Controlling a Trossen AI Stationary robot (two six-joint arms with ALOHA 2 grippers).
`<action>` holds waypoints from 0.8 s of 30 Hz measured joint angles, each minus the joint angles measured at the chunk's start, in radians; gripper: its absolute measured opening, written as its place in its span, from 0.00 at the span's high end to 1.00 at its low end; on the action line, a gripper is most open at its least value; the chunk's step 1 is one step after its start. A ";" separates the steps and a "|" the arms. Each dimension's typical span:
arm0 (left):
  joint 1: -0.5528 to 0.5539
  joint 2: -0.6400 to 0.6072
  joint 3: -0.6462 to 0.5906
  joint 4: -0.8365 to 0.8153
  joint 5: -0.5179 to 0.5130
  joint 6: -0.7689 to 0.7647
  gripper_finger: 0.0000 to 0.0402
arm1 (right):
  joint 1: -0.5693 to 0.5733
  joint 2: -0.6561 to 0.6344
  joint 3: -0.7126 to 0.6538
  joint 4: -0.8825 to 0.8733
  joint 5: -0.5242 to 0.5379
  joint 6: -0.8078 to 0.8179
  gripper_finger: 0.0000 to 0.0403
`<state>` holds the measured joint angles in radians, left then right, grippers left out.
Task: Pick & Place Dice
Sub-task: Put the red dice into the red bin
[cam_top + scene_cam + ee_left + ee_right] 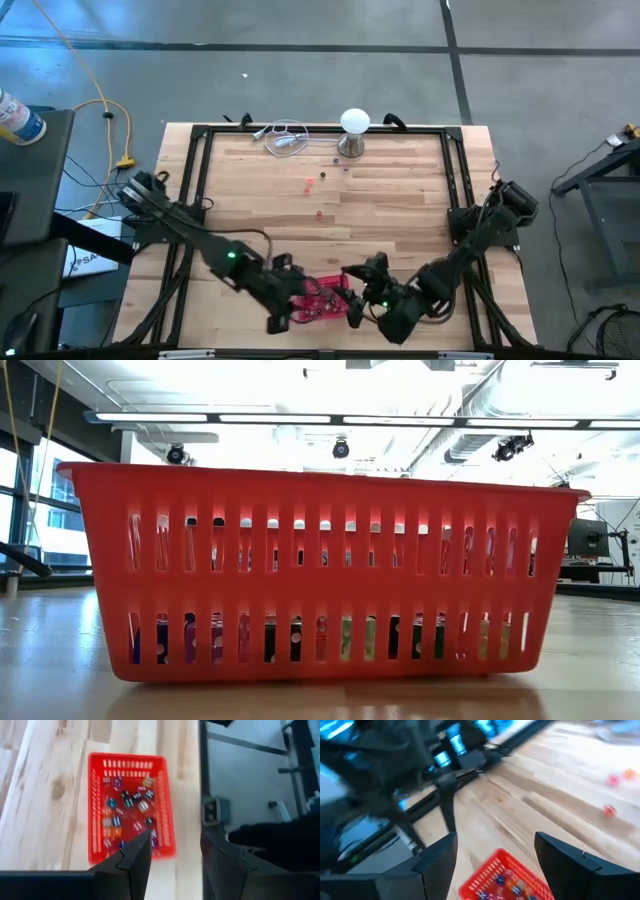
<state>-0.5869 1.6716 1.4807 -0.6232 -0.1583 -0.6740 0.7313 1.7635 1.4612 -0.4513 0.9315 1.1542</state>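
Dice (319, 213) look light, hard, slippery: pinch opposite flat faces. Both grippers, left (172, 857) and right (495, 855), hover over basket (322, 297), fingers apart, empty.

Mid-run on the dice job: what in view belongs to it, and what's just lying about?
Job:
- dice in the red basket
- loose dice mid-table
- left end effector and right end effector, both open above the basket

Lying about:
- white ball-topped stand
- cable beside it

A red mesh basket (322, 298) sits near the table's (400, 200) front edge, a white ball-topped stand (354, 132) at the back.
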 joint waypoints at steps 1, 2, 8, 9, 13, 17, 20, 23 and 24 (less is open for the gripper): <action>-0.010 -0.022 0.000 -0.023 -0.001 -0.002 0.59 | -0.012 -0.006 0.000 0.035 -0.025 -0.074 0.36; -0.021 -0.042 0.000 -0.046 -0.005 -0.014 0.59 | -0.025 -0.013 0.001 0.054 -0.052 -0.137 0.36; -0.077 -0.115 0.000 -0.198 -0.035 -0.201 0.59 | -0.181 -0.044 0.001 -0.009 -0.295 -0.235 0.36; -0.084 -0.118 0.000 -0.233 -0.035 -0.253 0.59 | -0.217 -0.048 0.001 -0.037 -0.334 -0.251 0.36; -0.118 -0.118 0.000 -0.346 -0.035 -0.452 0.59 | -0.374 -0.049 0.000 -0.138 -0.553 -0.302 0.36; -0.141 -0.111 0.000 -0.419 -0.035 -0.558 0.59 | -0.520 -0.041 0.000 -0.184 -0.721 -0.431 0.36; -0.156 -0.112 0.000 -0.420 -0.037 -0.587 0.59 | -0.611 -0.039 0.000 -0.181 -0.779 -0.509 0.36; -0.163 -0.111 0.000 -0.420 -0.060 -0.605 0.59 | -0.676 -0.033 0.000 -0.141 -0.844 -0.615 0.36; -0.163 -0.111 0.000 -0.420 -0.067 -0.606 0.59 | -0.692 -0.019 0.000 -0.117 -0.848 -0.650 0.36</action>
<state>-0.7502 1.5604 1.4807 -1.0430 -0.2253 -1.2804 0.0395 1.7449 1.4614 -0.5683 0.0834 0.5043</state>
